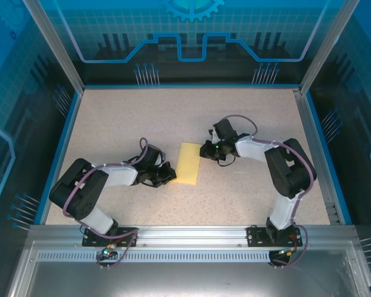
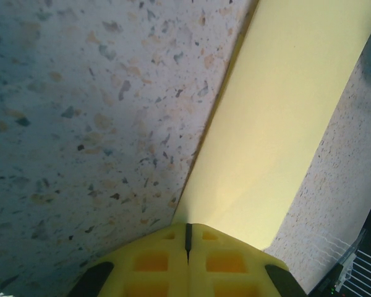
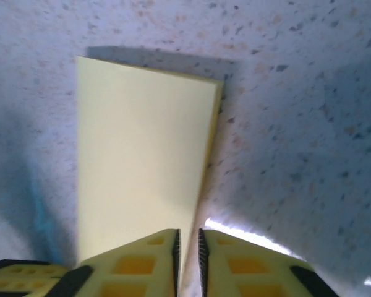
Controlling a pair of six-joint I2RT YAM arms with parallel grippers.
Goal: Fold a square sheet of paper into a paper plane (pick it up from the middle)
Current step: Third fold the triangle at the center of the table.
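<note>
The square sheet of paper [image 1: 189, 163] lies flat on the table [image 1: 111, 124] as a narrow rectangle between the arms. It looks light, limp and easily creased, so a shallow edge pinch probably suits. The left gripper [image 1: 169, 176] is closed at its near-left corner, and the right gripper [image 3: 188, 238] is barely parted at the far-right corner.

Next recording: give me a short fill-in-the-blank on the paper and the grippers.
The sheet of paper lies ___ the two grippers. Its colour is pale ___. The left gripper has its jaws ___, while the right gripper shows a narrow gap.
Missing words: between; yellow; shut.
</note>
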